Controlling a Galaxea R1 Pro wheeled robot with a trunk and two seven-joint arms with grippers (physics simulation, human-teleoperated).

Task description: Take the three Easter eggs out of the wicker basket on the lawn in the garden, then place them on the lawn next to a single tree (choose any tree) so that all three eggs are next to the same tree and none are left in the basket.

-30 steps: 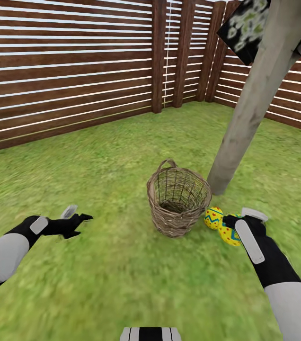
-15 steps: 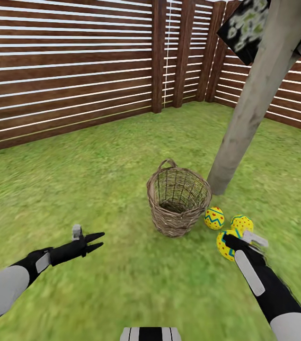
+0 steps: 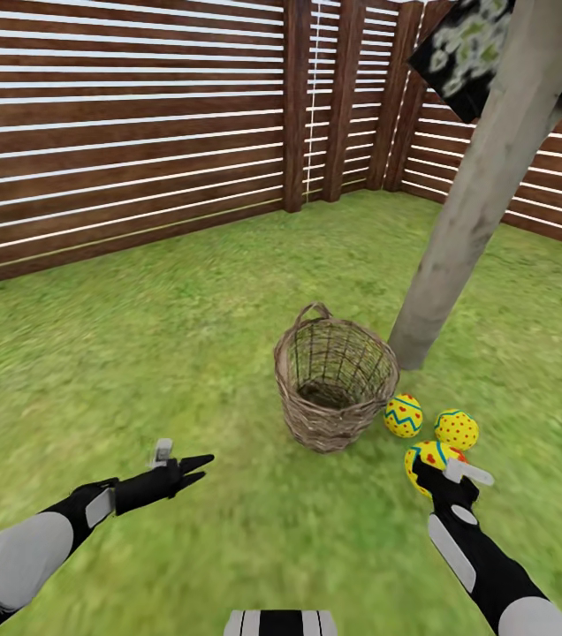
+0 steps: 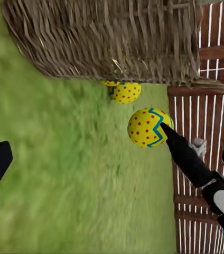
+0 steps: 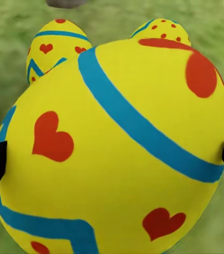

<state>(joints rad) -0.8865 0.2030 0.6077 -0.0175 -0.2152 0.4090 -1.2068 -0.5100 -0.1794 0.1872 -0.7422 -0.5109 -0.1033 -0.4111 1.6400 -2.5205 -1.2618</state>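
Observation:
The wicker basket (image 3: pixel 334 382) stands upright on the lawn (image 3: pixel 184 353), and no egg shows inside it. Just right of it rises the tree (image 3: pixel 462 221). Two Easter eggs lie on the grass by the trunk's foot: a blue-zigzag one (image 3: pixel 403 415) and a red-dotted one (image 3: pixel 456 429). My right gripper (image 3: pixel 433 468) is shut on the third egg (image 5: pixel 117 148), yellow with blue bands and red hearts, low over the grass in front of the other two. My left gripper (image 3: pixel 198 464) hangs open over the grass left of the basket, holding nothing.
A dark brown slatted fence (image 3: pixel 122 132) encloses the garden at the back and right, meeting in a corner behind the tree. Part of the tree's dark green crown (image 3: pixel 462 44) hangs at the upper right. Open grass spreads left of and in front of the basket.
My right gripper drew back toward me with the banded egg, uncovering the red-dotted egg on the grass. My left arm swung back and right, closer to the basket.

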